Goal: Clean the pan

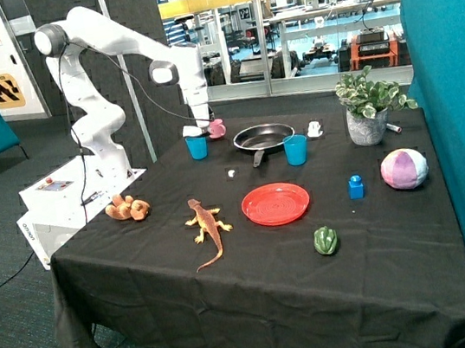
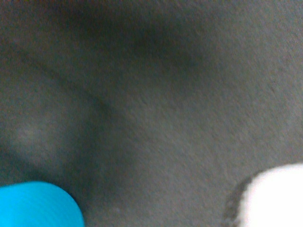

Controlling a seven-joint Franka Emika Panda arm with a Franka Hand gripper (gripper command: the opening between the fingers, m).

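A: Outside view first. Where is the pan (image 1: 263,138)?

B: Far side of the black-clothed table (image 1: 258,284), handle toward the red plate (image 1: 276,203), sitting between two blue cups. One cup (image 1: 197,147) is by the arm, the other (image 1: 296,149) is on the side of the potted plant (image 1: 368,107).

A: And the gripper (image 1: 203,128)?

B: It hangs low at the table's far edge, just beside the nearer blue cup, next to something pink (image 1: 217,128), with a white scrap at its jaws. My guess is that's a wiping thing for the job, which would explain being beside the pan and not over it. I cannot tell whether the jaws are spread or pinching anything.

A: So the cleaning?

B: Not visibly begun, I'd judge; nothing touches the pan.

A: Wrist view?

B: Mostly dark cloth (image 2: 156,109) up close, with a bright blue curve (image 2: 38,205) at one corner (likely that cup's rim) and a white blob (image 2: 274,196) at another. No fingers show, and no pan, so the camera is pointed at the tabletop beside it.
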